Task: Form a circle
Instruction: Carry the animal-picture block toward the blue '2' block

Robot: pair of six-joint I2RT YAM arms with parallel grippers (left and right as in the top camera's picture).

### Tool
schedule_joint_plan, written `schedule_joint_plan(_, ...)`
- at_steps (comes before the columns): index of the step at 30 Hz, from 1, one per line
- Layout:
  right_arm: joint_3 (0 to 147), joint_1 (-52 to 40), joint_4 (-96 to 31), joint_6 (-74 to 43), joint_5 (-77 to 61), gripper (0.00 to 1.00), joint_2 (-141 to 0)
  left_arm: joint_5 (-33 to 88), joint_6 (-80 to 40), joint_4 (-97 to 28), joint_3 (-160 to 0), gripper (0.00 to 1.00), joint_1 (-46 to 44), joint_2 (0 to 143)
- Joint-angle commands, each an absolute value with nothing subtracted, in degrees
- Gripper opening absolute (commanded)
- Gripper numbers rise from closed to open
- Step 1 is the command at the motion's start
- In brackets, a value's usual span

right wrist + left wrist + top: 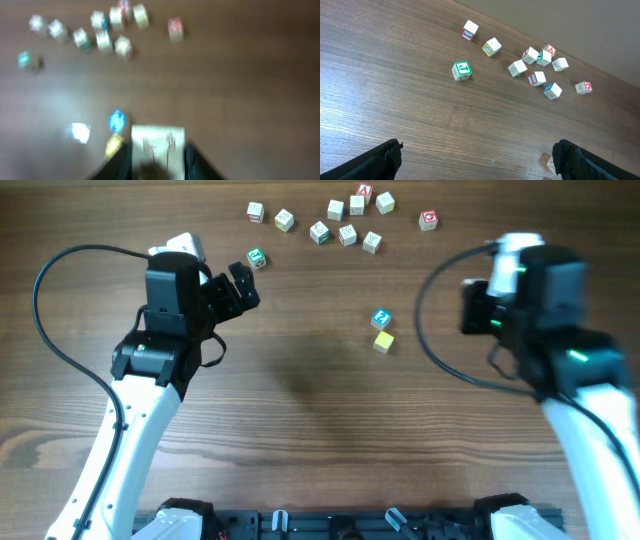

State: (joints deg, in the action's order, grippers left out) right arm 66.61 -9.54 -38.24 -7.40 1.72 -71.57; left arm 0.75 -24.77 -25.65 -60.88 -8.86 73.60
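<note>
The right fingers [200, 167] pinch a cream cube [157, 145], the left fingers [380, 162] spread empty; set down too close, it could knock the blue-faced cube [381, 318] and yellow cube [384, 341] astray.

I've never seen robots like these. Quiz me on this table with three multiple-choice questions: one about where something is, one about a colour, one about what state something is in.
1. Where does the yellow cube lie?
A) close beside the blue cube, mid-table
B) in the far bunch of cubes
C) between a gripper's fingers

2. What colour is the print on the lone cube nearest the left gripper?
A) red
B) green
C) blue

3. How is the left gripper?
A) shut on a cube
B) open, holding nothing
C) out of view

Answers:
1 A, the two sit side by side in the overhead view.
2 B, its face carries a green letter.
3 B, its fingers stand wide apart with nothing between them.
</note>
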Motion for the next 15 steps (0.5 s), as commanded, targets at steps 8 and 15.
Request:
schedule_joint_plan(8,55.42,-9.3,-13.85,15.29,-12.91,0.04,-93.58,0.6,-25.34,-25.58,-60.75,1.0,-8.51,73.3)
schedule_joint_plan(15,55.42,-9.3,-12.93,11.62,-16.53,0.04,-100.99,0.6,-25.36,-25.58,-60.75,1.0,-8.51,73.3)
